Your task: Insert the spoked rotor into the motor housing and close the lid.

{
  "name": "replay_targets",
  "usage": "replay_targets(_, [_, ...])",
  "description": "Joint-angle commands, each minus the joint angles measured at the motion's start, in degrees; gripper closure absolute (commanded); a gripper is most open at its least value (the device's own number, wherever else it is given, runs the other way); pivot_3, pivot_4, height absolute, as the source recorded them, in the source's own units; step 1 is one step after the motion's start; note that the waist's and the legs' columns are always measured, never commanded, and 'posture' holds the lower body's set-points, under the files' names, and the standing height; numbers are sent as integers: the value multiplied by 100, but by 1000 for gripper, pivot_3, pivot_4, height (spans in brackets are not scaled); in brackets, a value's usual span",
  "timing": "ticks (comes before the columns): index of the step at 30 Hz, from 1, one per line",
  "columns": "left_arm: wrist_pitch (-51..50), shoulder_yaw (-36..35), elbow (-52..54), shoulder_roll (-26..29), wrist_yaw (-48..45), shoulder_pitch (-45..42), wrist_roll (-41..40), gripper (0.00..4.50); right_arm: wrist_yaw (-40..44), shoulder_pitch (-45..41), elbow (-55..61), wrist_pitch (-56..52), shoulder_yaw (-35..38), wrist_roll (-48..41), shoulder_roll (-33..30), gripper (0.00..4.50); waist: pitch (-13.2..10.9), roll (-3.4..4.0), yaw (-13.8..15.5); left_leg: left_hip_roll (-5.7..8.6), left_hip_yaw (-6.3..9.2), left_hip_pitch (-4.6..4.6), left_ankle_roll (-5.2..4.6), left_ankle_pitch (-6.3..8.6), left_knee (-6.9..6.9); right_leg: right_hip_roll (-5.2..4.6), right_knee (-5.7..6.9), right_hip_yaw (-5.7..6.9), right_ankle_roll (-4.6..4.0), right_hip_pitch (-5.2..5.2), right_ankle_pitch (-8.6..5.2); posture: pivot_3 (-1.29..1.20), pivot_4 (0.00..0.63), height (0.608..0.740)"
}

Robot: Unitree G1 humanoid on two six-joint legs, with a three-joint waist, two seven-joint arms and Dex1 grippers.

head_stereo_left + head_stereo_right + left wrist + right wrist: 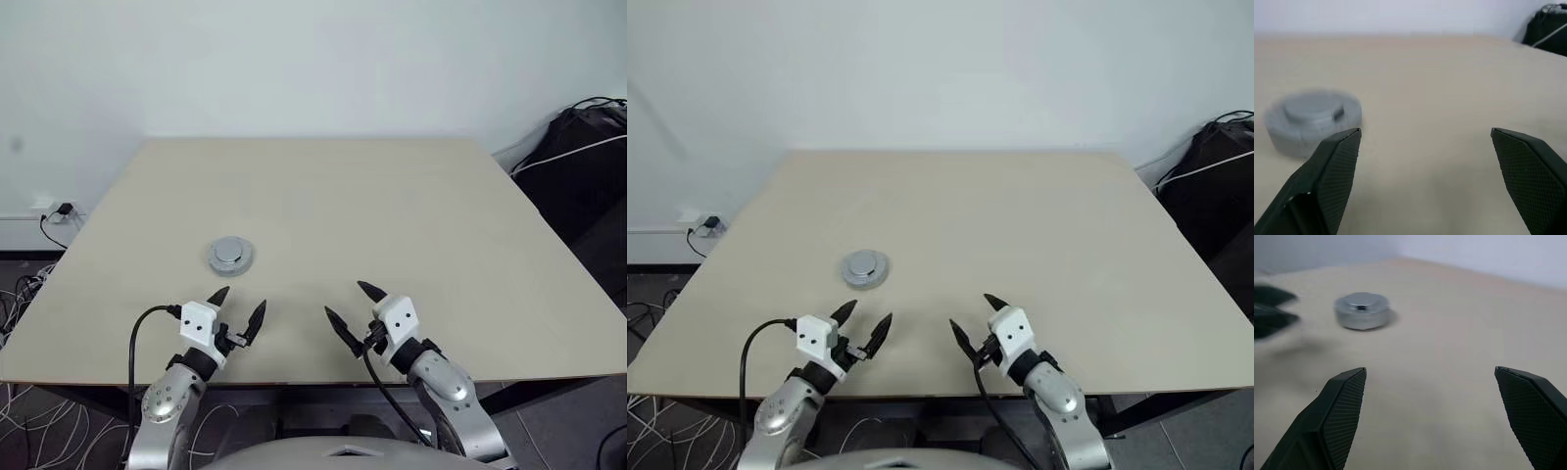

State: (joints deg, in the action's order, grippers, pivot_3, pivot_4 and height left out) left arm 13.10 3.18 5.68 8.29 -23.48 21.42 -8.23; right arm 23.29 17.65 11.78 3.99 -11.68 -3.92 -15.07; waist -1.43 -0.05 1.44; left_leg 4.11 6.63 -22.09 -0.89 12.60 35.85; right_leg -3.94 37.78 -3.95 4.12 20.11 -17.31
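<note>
Two robot grippers hover above the near edge of a pale beige table, and neither one holds anything. The left gripper sits toward the near left, its two black fingers spread wide and pointing away over the tabletop. The right gripper sits just to its right, near the middle of the near edge, with its fingers also spread wide and angled a little leftward.

One small round grey assembly rests on the table, left of centre and a short way beyond the left gripper, apart from both grippers. What shows on top is the lid, a dull grey disc with a smooth upper face and a raised hub in the middle. It sits flat and level. Whether the motor housing and the spoked rotor are underneath cannot be told, since the stack shows just grey sides.

To the far right, off the table, lies a black bag crossed by a white cable. At the far left, a plug sits in a wall socket, with loose cables on the floor below.
</note>
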Motion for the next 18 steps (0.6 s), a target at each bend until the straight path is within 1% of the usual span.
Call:
replay_targets(1, [701,0,-17,-224,427,45,333,16,-282,64,60,412,274,103,63,0,-3,-1,3,0,0,0,0,0,1,0,1,1,2,0,-1,0,0,740])
replay_targets(4, [1087,-56,-92,-363,553,123,298,16,-473,195,52,620,418,183,92,0,-6,-4,-4,-1,3,1,0,0,2,3,5,4,11,-1,-6,0,0,740])
replay_targets(8, [1365,-53,-131,-319,544,250,331,16,-542,422,91,716,479,181,97,0,-9,-2,-12,-1,3,1,-1,0,2,3,3,5,14,-2,-9,0,0,740])
replay_targets(18, [1429,-22,-179,-272,528,166,296,16,-508,424,-161,833,561,45,193,0,-23,-6,-39,-1,2,1,-4,2,4,2,5,6,15,-4,-11,0,0,740])
